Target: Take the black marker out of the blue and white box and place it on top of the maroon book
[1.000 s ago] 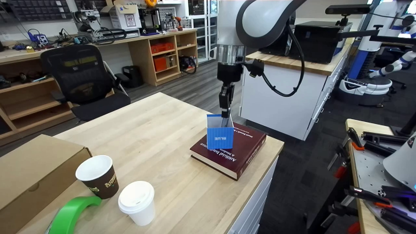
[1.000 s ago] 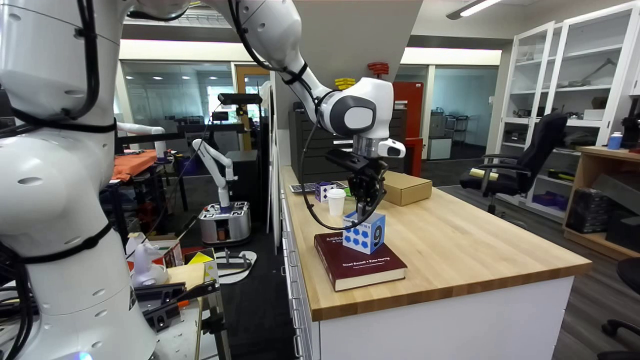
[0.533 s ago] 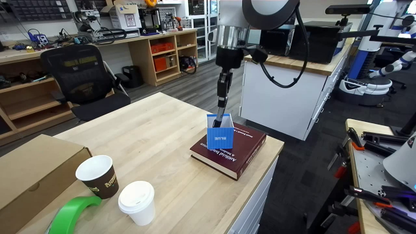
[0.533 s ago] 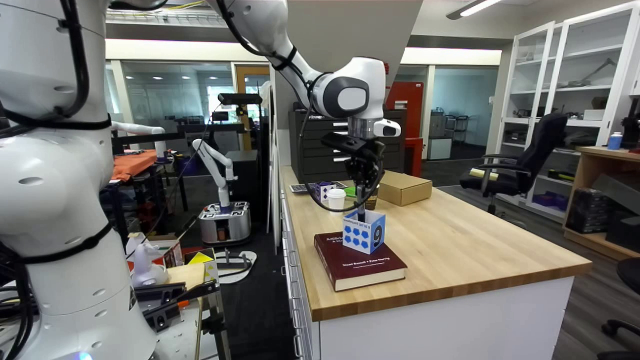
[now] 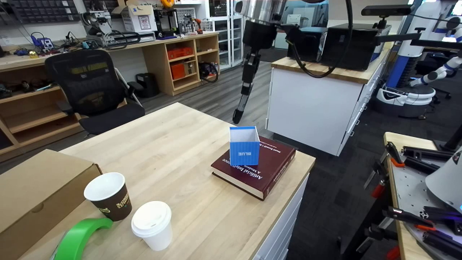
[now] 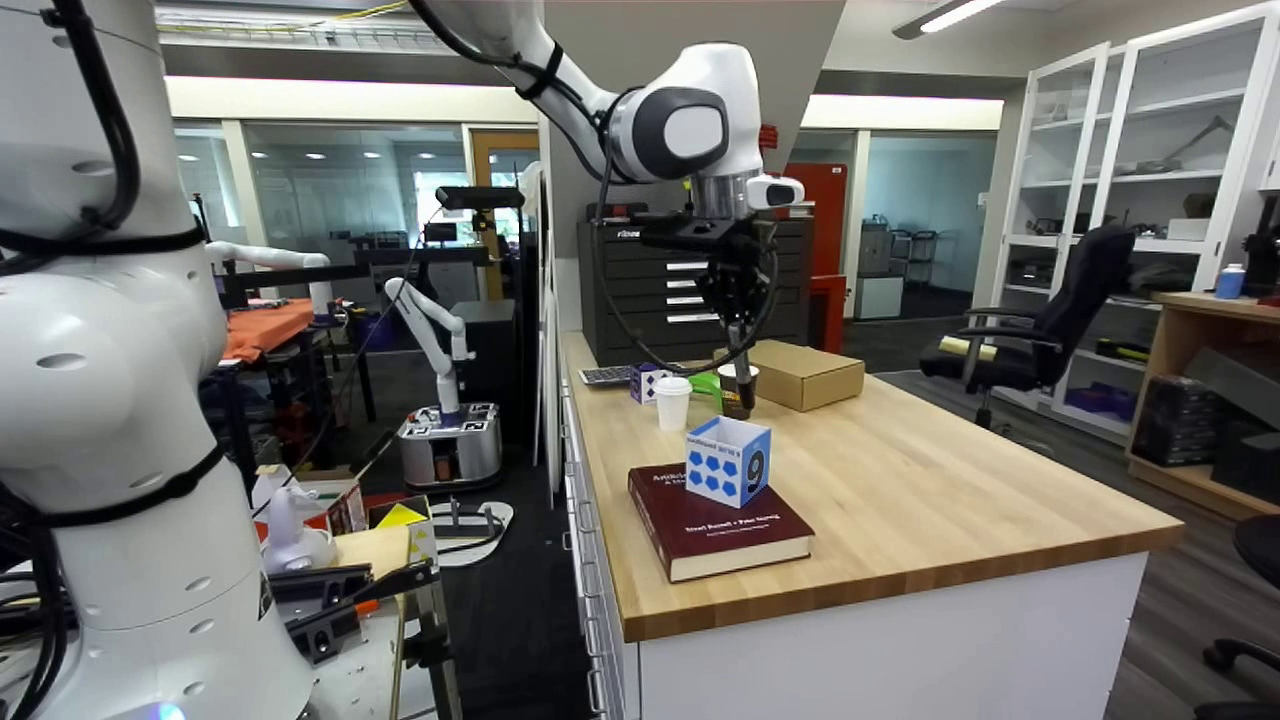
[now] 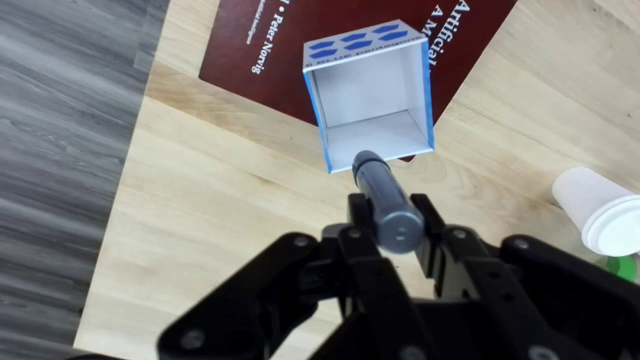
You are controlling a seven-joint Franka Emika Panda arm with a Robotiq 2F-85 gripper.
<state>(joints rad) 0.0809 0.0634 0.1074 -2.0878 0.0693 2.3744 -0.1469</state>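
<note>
My gripper (image 5: 247,87) is shut on the black marker (image 5: 241,107) and holds it in the air, clear of the box. The marker hangs tilted, its dark tip down; it also shows in the wrist view (image 7: 384,187). The blue and white box (image 5: 244,153) stands open-topped on the maroon book (image 5: 273,159); its inside looks empty in the wrist view (image 7: 365,85). In an exterior view the gripper (image 6: 738,332) is above and beyond the box (image 6: 728,465). The book (image 6: 720,530) lies flat near the table corner, its cover partly hidden by the box.
On the wooden table (image 5: 180,144) are a large brown cardboard box (image 5: 47,184), a dark paper cup (image 5: 112,198), a white lidded cup (image 5: 153,224) and a green curved object (image 5: 79,238). A small purple and white box (image 6: 648,383) stands near the far end.
The gripper has risen and drawn the marker up out of the box, then moved off beyond the box's rim. The marker's tilt has grown. The box and book have not moved.
</note>
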